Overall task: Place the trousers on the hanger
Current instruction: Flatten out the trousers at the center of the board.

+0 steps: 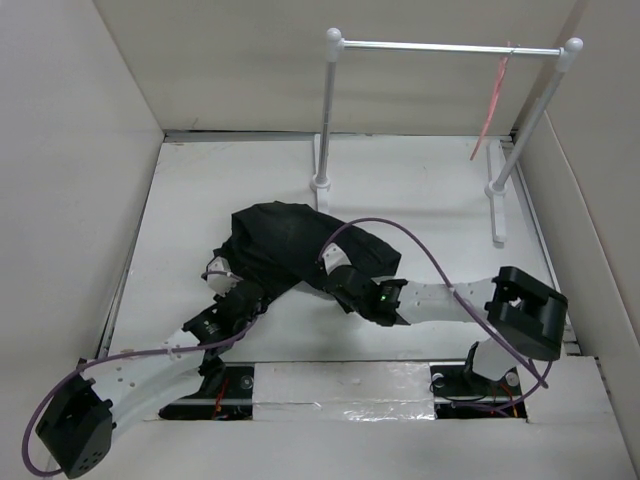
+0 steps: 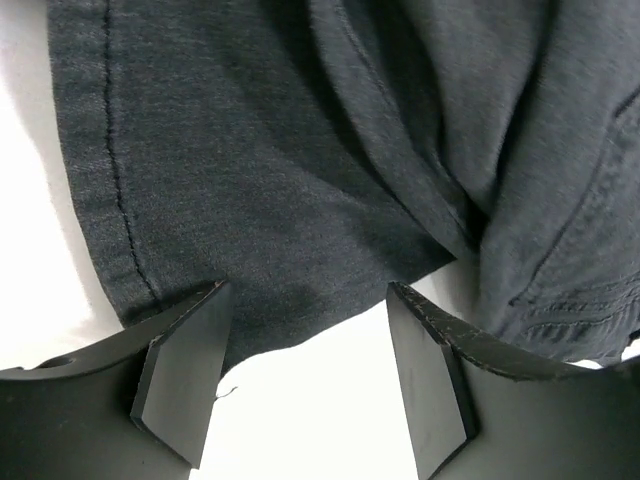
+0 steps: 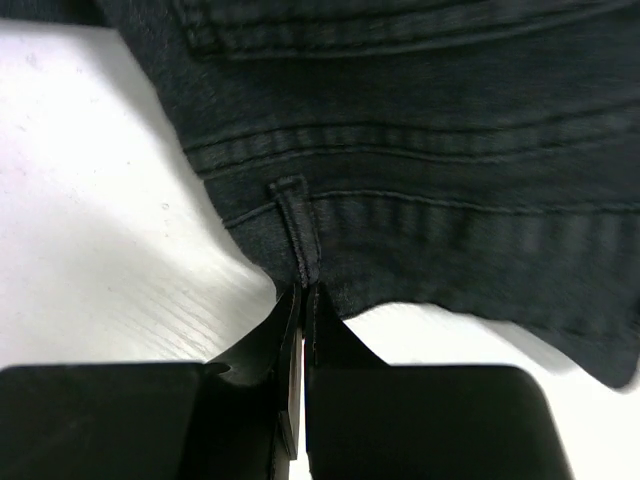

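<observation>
Right gripper [image 3: 302,296] pinches the trousers [image 3: 430,130] by the waistband, left gripper [image 2: 308,315] gapes over cloth, so pickup stage, left probably needs closing next.

On the table [image 1: 420,190], the trousers [image 1: 282,236] lie before the rail [image 1: 450,47] (hanger [image 1: 492,105] at its right end).

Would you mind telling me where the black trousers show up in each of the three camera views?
Top external: the trousers lie bunched at mid-table, between the two wrists.
Left wrist: the trousers fill the upper frame, down to a loose edge.
Right wrist: their waistband spans the top, with a belt loop at centre.
Shared landmark: the white table under the fabric.
</observation>
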Controlling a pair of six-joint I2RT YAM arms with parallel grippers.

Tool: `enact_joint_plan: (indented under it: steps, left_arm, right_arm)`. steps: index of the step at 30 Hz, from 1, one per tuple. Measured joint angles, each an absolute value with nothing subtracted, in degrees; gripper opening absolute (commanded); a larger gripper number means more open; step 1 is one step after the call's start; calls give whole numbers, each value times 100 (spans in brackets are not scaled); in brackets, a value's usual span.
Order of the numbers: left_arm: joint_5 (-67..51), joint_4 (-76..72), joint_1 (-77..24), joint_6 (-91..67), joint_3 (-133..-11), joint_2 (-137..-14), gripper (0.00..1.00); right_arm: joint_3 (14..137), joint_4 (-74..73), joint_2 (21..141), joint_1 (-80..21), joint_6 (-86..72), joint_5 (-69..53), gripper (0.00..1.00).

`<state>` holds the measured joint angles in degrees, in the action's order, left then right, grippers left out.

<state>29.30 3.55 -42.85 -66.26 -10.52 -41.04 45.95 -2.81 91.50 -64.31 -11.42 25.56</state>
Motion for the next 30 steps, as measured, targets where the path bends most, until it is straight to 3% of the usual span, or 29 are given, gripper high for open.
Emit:
enact_joint_plan:
  steps: [8,13,16,17,19,20,25,30]
  left_arm:
    - [2399,-215,-3662,-6407,-976,-4305,60]
    - [2279,-768,-3555,-6257,-991,-4890,51]
    - [2270,-1070,-3546,-6202,-1079,-5286,34]
    - [2272,-1170,-3522,-6200,-1109,-5446,17]
    - [2259,-1323,-3433,-6176,-1188,-5736,2]
    - [2250,-1378,-3341,-6132,-1240,-5867,0]
    - [2281,-1413,-2912,-6025,-1476,-5933,0]
    - [2692,-794,-2779,-6001,-1483,-4224,0]
  right_arm:
    - [4493,-899,6764,-6410,-1219,2980,0]
    - [4917,-1398,5686,-6217,-1111,3151,0]
    - [5347,-1710,5557,-6101,-972,3275,0]
    - [5485,-1817,5527,-6069,-910,3310,0]
    - [5756,-2032,5446,-6034,-823,3389,0]
    - [5892,-2130,5389,-6029,-781,3411,0]
    - [6477,-2609,4908,-6005,-722,3415,0]
    - [6860,-3208,4261,-6005,-799,3380,0]
